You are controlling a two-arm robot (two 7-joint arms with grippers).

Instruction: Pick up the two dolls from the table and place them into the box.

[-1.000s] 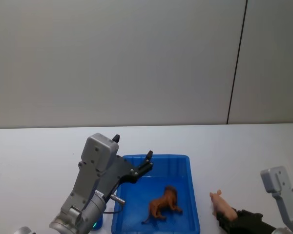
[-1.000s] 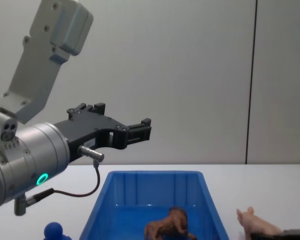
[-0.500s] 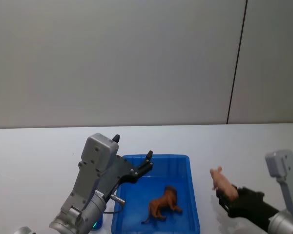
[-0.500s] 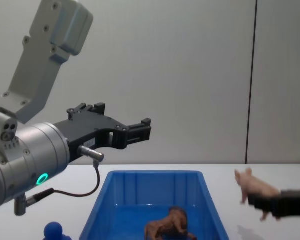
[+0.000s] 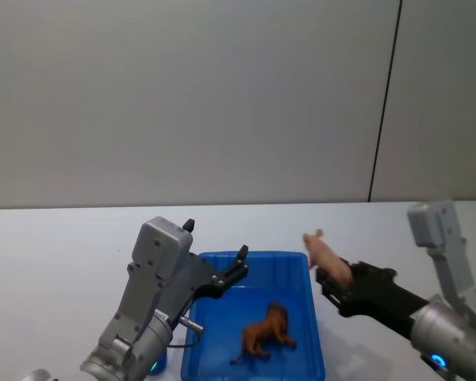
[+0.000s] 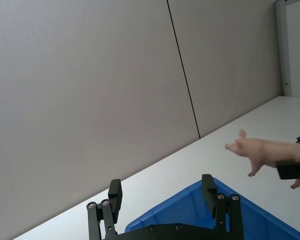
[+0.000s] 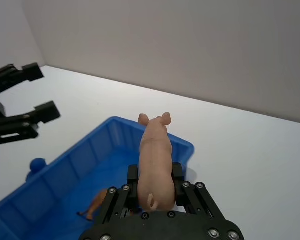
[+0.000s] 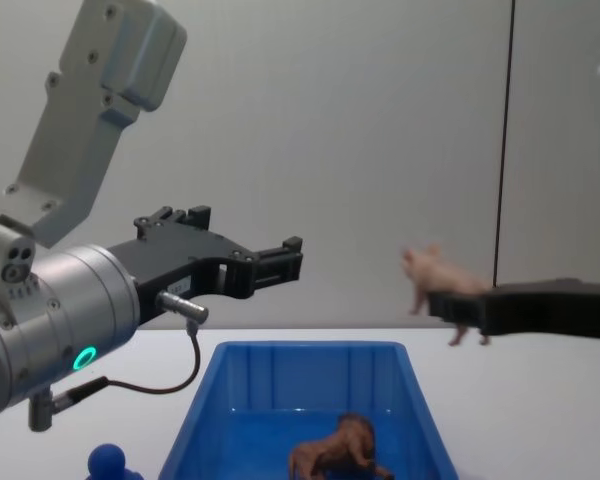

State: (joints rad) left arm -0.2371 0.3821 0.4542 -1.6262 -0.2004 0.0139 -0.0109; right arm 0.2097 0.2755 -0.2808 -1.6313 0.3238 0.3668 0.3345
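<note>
Pig doll (image 5: 324, 252): clamped at its hindquarters between the fingers of the right gripper (image 5: 333, 278), snout pointing away from the wrist. It is held in the air, just beside the far right corner of the box (image 5: 315, 317). The right arm reaches in from the right, roughly level.

Lion doll (image 5: 266, 333): lying on the box floor.

Left gripper (image 5: 216, 240): fingers spread with nothing between them, hovering over the box's left side.

Count: two dolls, one box, two grippers, one small blue knob (image 8: 107, 462) left of the box.
</note>
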